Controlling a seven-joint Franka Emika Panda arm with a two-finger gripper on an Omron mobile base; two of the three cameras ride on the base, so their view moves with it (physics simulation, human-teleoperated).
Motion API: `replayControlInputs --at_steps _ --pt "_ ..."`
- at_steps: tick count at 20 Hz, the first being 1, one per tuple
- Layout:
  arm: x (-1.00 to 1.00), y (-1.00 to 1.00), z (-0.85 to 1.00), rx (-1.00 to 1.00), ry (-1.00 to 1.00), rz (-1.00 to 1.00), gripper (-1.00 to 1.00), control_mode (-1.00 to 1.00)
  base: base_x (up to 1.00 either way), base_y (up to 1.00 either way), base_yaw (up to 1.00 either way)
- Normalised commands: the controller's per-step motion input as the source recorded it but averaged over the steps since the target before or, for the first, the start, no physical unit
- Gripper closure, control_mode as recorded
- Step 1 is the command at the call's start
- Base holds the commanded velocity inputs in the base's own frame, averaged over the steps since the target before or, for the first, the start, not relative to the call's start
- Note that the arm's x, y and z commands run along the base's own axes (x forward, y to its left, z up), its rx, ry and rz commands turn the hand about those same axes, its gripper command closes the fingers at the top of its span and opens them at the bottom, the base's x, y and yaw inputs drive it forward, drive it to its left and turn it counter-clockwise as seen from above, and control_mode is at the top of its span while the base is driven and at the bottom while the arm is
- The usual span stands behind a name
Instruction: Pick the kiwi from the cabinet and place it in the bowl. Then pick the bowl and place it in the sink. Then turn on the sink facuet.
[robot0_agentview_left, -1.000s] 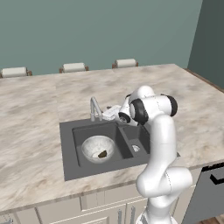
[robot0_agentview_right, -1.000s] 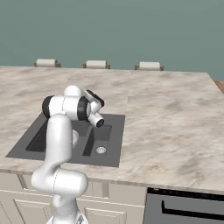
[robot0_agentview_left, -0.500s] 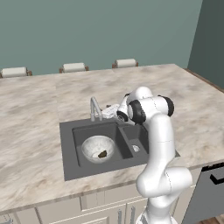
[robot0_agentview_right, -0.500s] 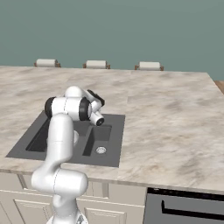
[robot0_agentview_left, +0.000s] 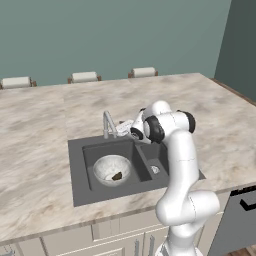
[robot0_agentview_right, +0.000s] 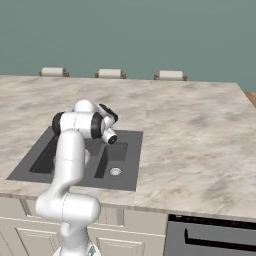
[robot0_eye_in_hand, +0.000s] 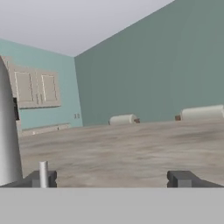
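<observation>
Down in the left basin of the dark grey sink (robot0_agentview_left: 80, 165), the marbled whitish bowl (robot0_agentview_left: 105, 167) sits upright, and the small dark brown kiwi (robot0_agentview_left: 117, 176) lies inside it, toward the side nearest the divider. The right basin beside it shows a round drain (robot0_agentview_right: 115, 171). At the back rim of the sink stands the silvery sink faucet (robot0_agentview_left: 108, 124) with its arched spout; in the hand view its pale grey column (robot0_eye_in_hand: 8, 131) rises close at the left edge, and a thin grey post (robot0_eye_in_hand: 43, 174) stands just by the left fingertip.

Right beside the faucet, on its right in the left base view, the gripper (robot0_agentview_left: 127, 128) is held level above the back edge of the sink, pointing toward the tap. Its two dark fingertips (robot0_eye_in_hand: 181, 178) stand far apart at the bottom of the hand view, spread as wide as they go, with nothing between them. Whether a finger touches the faucet cannot be told.

Around the sink runs a beige marbled countertop (robot0_agentview_right: 200, 130). Three pale stool tops (robot0_agentview_right: 110, 73) line its far edge before a teal wall (robot0_agentview_left: 115, 35). Cream panelled wall cupboards (robot0_eye_in_hand: 37, 87) show in the hand view.
</observation>
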Motion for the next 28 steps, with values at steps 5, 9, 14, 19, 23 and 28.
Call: replayControlInputs --at_steps 5,9,14,19,23,28 --pt "0.39 0.02 -0.06 0.00 0.00 -0.02 -1.00 -1.00 0.00 0.00 0.00" --pt "0.33 0.00 -0.08 0.00 0.00 -0.03 -1.00 -1.00 0.00 0.00 0.00" --pt "0.27 0.00 0.01 0.00 0.00 -0.05 -1.00 -1.00 0.00 0.00 0.00" --pt "0.32 0.00 0.00 0.00 0.00 -0.07 -1.00 -1.00 0.00 0.00 0.00" --pt "0.26 0.00 0.02 0.00 0.04 -0.09 1.00 -1.00 0.00 0.00 0.00" --pt "0.05 -0.23 0.18 0.00 0.10 -0.11 1.00 -1.00 0.00 0.00 0.00"
